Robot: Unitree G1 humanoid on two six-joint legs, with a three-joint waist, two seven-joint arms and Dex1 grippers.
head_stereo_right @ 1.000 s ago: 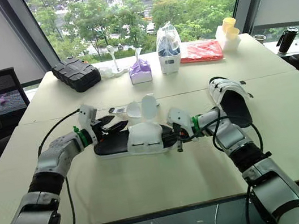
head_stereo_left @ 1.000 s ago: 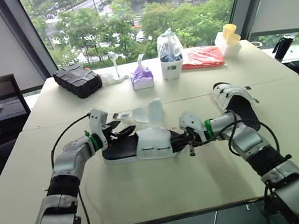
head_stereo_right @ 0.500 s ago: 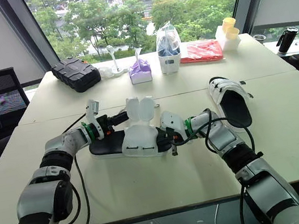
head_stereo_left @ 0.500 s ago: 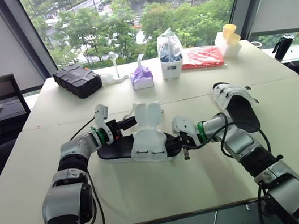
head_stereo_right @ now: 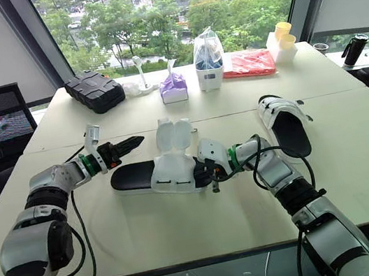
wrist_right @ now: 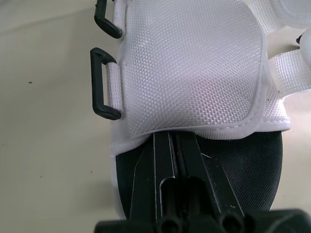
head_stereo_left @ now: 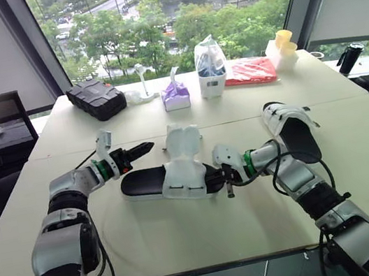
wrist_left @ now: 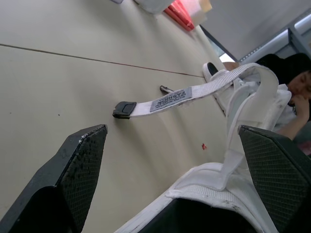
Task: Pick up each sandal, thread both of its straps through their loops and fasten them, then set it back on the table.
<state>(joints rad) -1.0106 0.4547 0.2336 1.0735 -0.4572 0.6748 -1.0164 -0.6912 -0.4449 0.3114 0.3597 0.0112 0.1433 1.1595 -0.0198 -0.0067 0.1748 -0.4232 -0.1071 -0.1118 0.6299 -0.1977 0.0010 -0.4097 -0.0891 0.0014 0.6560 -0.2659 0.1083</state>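
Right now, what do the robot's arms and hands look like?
The left arm and right arm are silver-grey shells with black joints, a green ring at each wrist and a loose black cable by each forearm. The left hand and right hand each have two black fingers; the left's pads are cross-hatched.

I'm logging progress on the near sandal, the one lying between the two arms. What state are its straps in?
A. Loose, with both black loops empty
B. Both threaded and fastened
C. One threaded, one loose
A: on the near sandal both black loops stand empty beside the white flap, and a strap lies unthreaded, its black tip on the table.
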